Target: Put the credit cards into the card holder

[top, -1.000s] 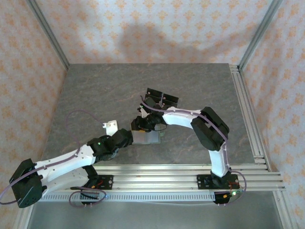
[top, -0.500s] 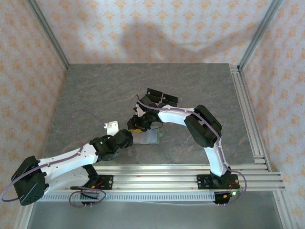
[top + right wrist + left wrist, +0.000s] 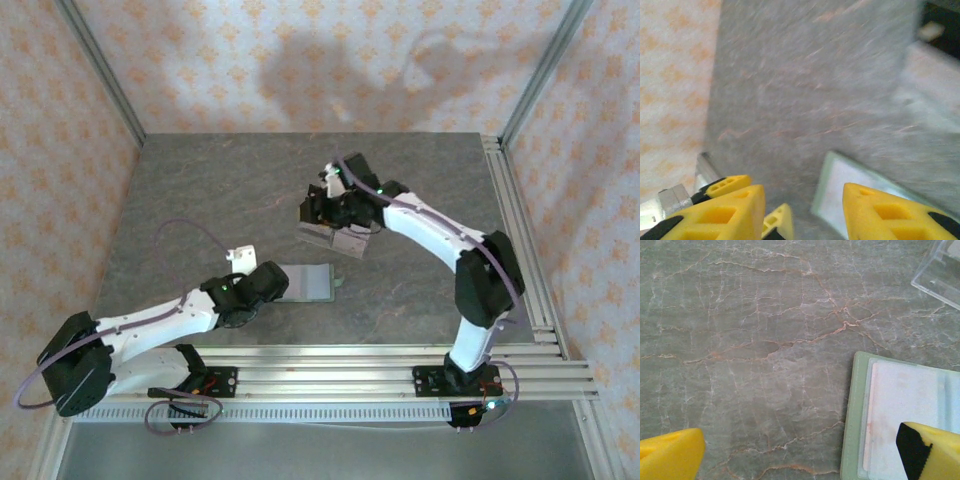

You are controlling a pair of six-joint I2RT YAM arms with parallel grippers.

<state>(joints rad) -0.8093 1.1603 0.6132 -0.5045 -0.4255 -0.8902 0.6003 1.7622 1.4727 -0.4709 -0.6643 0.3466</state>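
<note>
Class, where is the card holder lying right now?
In the top view the card holder lies flat on the table near its front edge, just right of the left gripper, with the clear stand behind it.

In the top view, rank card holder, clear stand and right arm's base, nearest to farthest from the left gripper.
1. card holder, beside the left gripper
2. clear stand, farther back, mid-table
3. right arm's base, near edge, right
</note>
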